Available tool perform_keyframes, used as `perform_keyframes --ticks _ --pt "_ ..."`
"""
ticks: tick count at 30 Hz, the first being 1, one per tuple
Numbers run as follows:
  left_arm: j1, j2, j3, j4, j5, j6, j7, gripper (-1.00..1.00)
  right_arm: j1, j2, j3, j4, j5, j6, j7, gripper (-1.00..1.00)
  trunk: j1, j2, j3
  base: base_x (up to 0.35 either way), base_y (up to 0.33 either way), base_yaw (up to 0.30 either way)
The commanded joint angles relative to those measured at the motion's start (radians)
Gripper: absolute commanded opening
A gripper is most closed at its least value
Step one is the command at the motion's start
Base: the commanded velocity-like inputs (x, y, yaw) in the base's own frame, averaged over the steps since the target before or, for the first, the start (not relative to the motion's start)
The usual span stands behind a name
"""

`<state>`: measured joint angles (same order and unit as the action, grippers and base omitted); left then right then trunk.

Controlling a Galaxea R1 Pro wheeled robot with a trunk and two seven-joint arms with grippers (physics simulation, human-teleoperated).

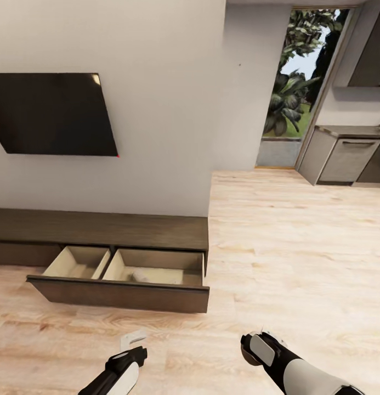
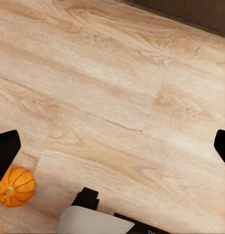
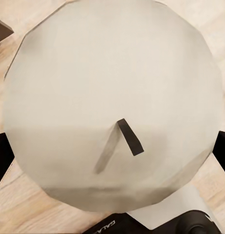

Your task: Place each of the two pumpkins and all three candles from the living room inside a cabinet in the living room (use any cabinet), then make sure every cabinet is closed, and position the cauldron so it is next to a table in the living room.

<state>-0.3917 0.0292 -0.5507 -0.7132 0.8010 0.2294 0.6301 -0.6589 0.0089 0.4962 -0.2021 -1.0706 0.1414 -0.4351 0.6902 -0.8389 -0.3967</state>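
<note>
Before the open cabinet, the right gripper grasps a candle.
Left gripper hangs released above the floor; a pumpkin lies near. Risk: releasing early would drop the candle short of the drawer.

A long low dark-brown cabinet is seen along the white wall, below a black screen mounted on that wall. Its right-hand drawer is pulled open over the wooden floor, and two pale-lined compartments are exposed. A small off-white object (too blurred to be named with certainty) lies in the right compartment, near its front wall. Both arms are seen at the lower edge: the left gripper and the right gripper, whose fingers cannot be made out. Grey kitchen units and a doorway with foliage are seen at the far right.
</note>
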Motion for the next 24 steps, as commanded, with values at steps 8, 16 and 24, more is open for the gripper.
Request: perform_keyframes --ticks 8,16,24 --pt "-0.001 0.001 -0.008 -0.002 0.004 0.004 0.008 1.0 -0.001 0.0 0.008 -0.002 0.0 0.006 -0.008 -1.0 0.001 -0.001 -0.002 0.283 0.002 0.018" --pt "-0.001 0.002 -0.008 -0.002 0.004 0.004 0.008 1.0 -0.001 0.0 0.008 -0.002 0.0 0.006 -0.008 -1.0 0.001 -0.001 -0.005 0.314 0.0 0.159" --pt "-0.001 0.001 -0.009 -0.003 0.004 0.004 0.008 1.0 -0.001 -0.002 0.007 -0.003 -0.001 0.003 -0.007 -1.0 0.001 -0.001 -0.005 0.224 0.0 0.017"
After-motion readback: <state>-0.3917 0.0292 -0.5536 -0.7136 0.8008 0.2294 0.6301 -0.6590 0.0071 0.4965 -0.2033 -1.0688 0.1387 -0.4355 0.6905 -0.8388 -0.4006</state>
